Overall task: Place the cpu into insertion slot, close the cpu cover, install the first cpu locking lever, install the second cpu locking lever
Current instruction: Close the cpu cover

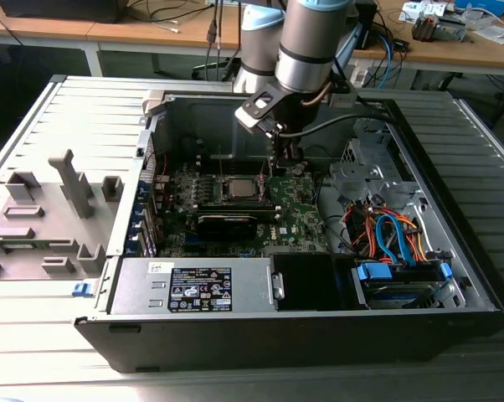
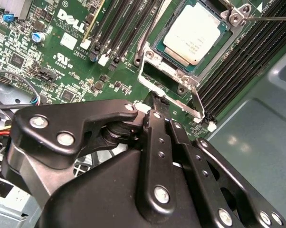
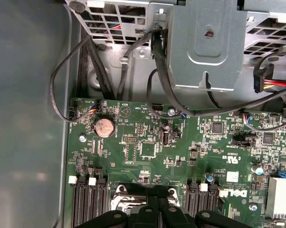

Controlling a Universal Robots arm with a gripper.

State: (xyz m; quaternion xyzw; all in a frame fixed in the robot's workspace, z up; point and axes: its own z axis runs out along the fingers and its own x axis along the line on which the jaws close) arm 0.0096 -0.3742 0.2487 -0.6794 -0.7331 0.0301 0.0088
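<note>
- Grey slatted surface (image 1: 43, 352) carries an open computer case (image 1: 277, 339); inside lie a green motherboard (image 1: 298, 213) and a black-labelled power supply (image 1: 151, 285).
- The motherboard bears white lettering (image 2: 69, 19) off to the side of the end effector (image 2: 156, 100), which is pinched together.
- Just beyond its tip, the cpu (image 2: 193, 33) sits in the insertion slot (image 2: 157, 47).

My arm (image 1: 306, 42) of fat round grey tubes, pale blue caps (image 1: 323, 3), a black cable (image 1: 327, 126), my black hand (image 2: 156, 102) with shiny silver screws (image 2: 161, 194)
</note>
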